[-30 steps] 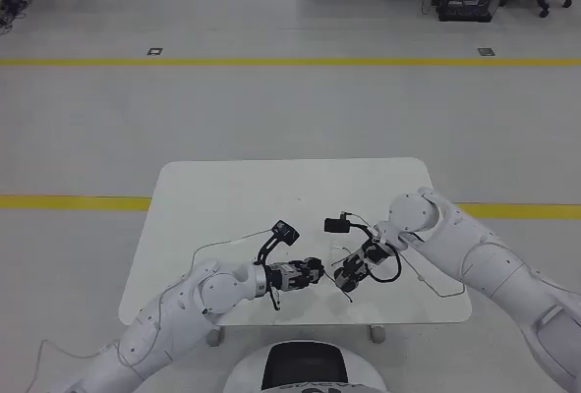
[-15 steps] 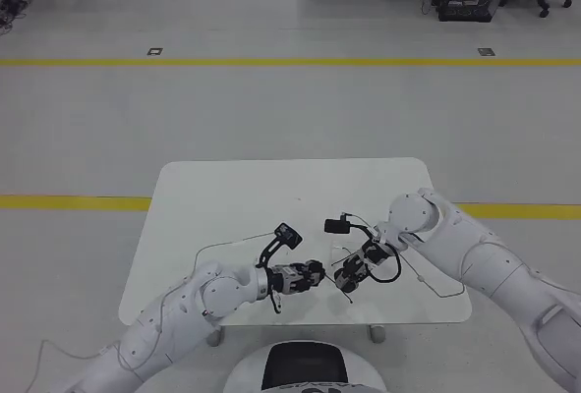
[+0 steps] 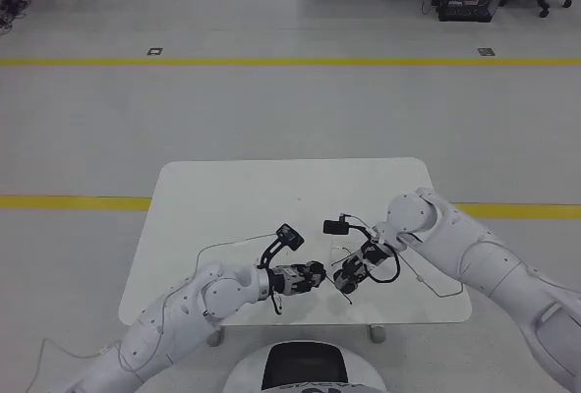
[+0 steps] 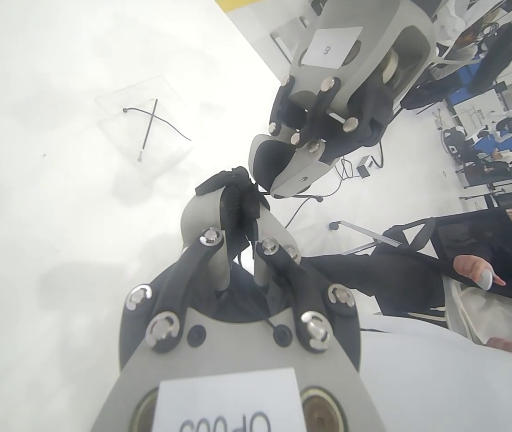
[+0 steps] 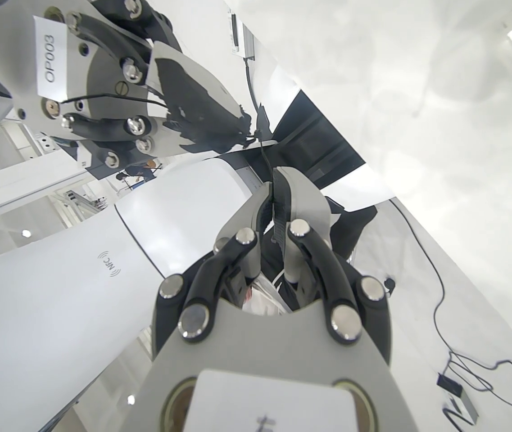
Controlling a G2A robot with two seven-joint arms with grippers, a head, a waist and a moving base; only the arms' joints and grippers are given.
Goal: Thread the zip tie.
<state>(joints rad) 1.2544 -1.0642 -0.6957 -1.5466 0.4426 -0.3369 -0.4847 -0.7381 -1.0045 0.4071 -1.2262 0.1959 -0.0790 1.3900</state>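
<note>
The left gripper point(image 3: 319, 276), its fingers pressed together on one end of the thin black plastic zip tie point(image 5: 264, 153), stays close to the right gripper point(image 3: 341, 279) above the near edge of the white table point(image 3: 221, 187). The right gripper, hardly moved, pinches the tie's other end, and the two are almost tip to tip.

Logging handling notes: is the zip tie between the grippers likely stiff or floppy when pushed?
Probably springy: the zip tie crosses the gap between left gripper and right gripper in one smooth curve. Likely light, being thread-thin.
</note>
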